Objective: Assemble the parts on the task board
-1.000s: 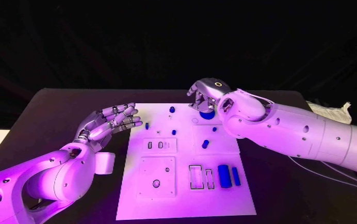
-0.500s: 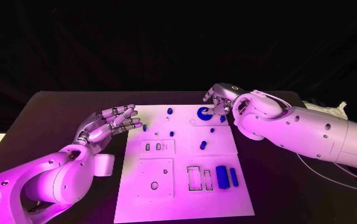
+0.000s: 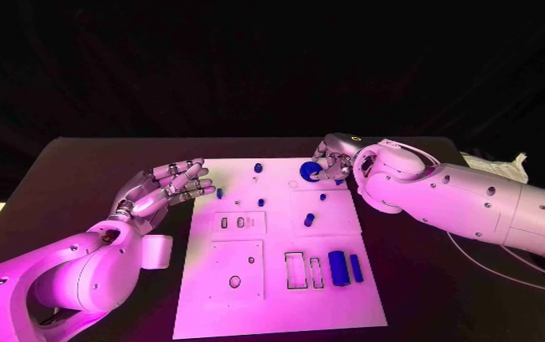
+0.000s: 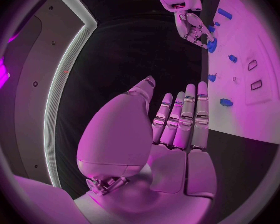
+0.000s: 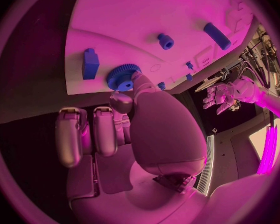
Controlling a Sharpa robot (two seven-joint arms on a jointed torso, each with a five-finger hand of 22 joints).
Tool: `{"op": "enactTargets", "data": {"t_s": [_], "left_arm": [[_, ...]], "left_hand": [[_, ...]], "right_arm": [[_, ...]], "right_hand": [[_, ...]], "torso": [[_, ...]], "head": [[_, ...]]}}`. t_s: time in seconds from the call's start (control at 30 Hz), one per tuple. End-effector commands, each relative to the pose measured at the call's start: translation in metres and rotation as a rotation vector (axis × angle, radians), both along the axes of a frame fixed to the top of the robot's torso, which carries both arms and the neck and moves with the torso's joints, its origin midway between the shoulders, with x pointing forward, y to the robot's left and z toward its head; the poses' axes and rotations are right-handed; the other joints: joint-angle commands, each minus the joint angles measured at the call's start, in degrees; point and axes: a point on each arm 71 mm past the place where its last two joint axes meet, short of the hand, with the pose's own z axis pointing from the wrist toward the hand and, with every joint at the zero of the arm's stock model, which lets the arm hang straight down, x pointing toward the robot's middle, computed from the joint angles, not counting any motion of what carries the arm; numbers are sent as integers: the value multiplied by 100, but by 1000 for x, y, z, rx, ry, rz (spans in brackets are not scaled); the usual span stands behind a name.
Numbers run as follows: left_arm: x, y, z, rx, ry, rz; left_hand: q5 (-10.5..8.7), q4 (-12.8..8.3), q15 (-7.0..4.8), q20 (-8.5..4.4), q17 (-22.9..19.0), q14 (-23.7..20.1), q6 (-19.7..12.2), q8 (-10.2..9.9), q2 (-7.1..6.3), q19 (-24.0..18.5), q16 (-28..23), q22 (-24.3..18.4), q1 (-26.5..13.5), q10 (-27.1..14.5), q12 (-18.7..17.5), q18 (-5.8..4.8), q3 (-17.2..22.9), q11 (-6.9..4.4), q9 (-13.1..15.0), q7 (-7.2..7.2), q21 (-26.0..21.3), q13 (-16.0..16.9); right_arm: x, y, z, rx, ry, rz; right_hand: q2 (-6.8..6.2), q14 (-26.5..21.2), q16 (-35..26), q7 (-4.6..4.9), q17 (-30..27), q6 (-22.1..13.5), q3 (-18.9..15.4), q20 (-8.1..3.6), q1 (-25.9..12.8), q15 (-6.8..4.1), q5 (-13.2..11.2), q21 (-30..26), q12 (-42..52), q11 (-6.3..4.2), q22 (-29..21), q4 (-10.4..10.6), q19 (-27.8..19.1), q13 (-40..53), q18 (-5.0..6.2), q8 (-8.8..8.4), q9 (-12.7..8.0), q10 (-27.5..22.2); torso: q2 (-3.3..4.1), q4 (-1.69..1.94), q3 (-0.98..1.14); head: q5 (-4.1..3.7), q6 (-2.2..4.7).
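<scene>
Currently: right robot hand (image 3: 333, 155) pinching blue gear (image 3: 310, 172) at task board (image 3: 272, 310); left robot hand (image 3: 170, 185) open beside it; several parts (image 3: 337, 267) apparently unassembled.

Task board (image 3: 272, 279): white plate on a black table (image 3: 79, 169). Blue gear (image 3: 310, 172), toothed rim, deep blue. Small blue pegs (image 3: 309, 220) scattered mid-board, same blue. Two blue bars (image 3: 339, 268) near the board's right edge. Left hand (image 3: 170, 184) and right hand (image 3: 336, 155) silver, arms white.
</scene>
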Motion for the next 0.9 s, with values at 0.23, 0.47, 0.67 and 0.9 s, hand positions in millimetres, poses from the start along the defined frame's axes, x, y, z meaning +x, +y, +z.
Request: {"op": "enactTargets", "data": {"t_s": [0.23, 0.47, 0.67, 0.9], "left_arm": [[-1, -2, 2, -12, -6, -16], [0, -1, 2, -11, -6, -14], [0, -1, 1, -11, -5, -14], [0, -1, 1, -13, -2, -14]], "left_hand": [[-15, -38, -6, 20, -7, 40, 56, -34, 58, 37, -27, -5, 11, 26, -21, 64, 9, 8, -6, 192, 34, 8], [-15, -51, -8, 18, -8, 45, 65, -36, 65, 46, -32, -7, 11, 33, -21, 64, 13, 5, -5, 189, 36, 10], [-15, -67, -10, 16, -9, 48, 70, -40, 79, 53, -38, -9, 16, 36, -24, 63, 20, 4, -5, 188, 37, 10], [-15, -67, -10, 16, -9, 48, 70, -40, 79, 53, -38, -9, 16, 36, -24, 63, 20, 4, -5, 188, 37, 10]], "right_arm": [[0, 1, -4, -22, 27, 3], [1, 3, -3, -25, 14, 4], [0, 7, 0, -63, -41, 16], [-5, 20, 6, -114, -128, 57]], "right_hand": [[165, 338, 72, -34, 70, 202, 28, 1, 48, 21, -6, 40, 63, -34, 525, 36, 66, 127, -126, 113, 33, 30], [426, 352, 150, -113, 192, 549, 154, -38, 145, -33, -37, 83, 95, -104, 617, -26, 118, 243, -144, 237, 77, 54], [557, 361, 202, -195, 279, 777, 401, -99, 412, -96, -480, 108, 41, -178, 671, -154, 146, 274, -155, 273, 109, 55], [588, 373, 252, -230, 366, 875, 629, -126, 554, -122, -531, 146, 29, -209, 758, -240, 200, 315, -175, 260, 120, 85]], "torso": [[2, 6, -1], [4, 3, 2], [5, 2, 4], [1, 15, -2]], "head": [[0, -39], [8, -37], [13, -50], [-7, -52]]}}
